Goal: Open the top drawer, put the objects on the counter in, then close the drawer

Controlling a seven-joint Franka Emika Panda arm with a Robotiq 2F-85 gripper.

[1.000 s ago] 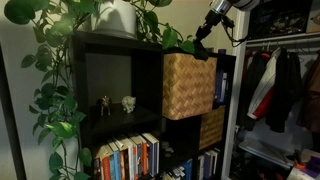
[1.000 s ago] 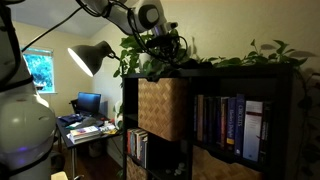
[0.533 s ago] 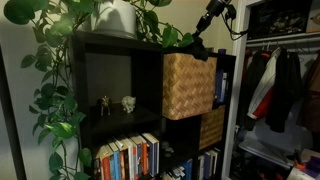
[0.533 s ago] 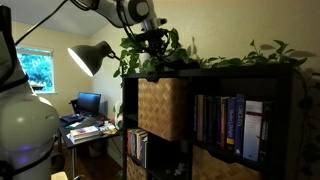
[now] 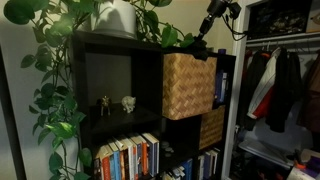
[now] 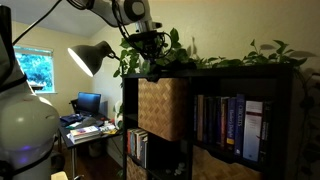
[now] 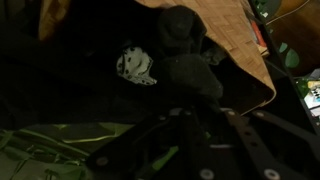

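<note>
The top drawer, a tan wicker basket (image 5: 188,86), sits in the upper cube of the dark bookshelf and sticks out a little; it also shows in an exterior view (image 6: 163,108). My gripper (image 5: 198,44) hangs just above the black counter (image 5: 120,40) at the basket's corner, among the plant leaves (image 6: 150,66). In the wrist view the gripper (image 7: 200,115) is a dark shape over tan weave (image 7: 225,30) and dark things, one with a white pattern (image 7: 135,66). It is too dark to tell how the jaws stand.
A trailing plant in a white pot (image 5: 115,18) stands on the counter. Figurines (image 5: 116,103) stand on the inner shelf, books (image 5: 128,158) below, a darker basket (image 5: 211,127) lower down. Clothes (image 5: 278,85) hang beside the shelf. A lamp (image 6: 92,57) stands behind.
The arm has moved a little sideways above the basket. The gripper tip stays near the basket's top corner. The basket has not moved.
</note>
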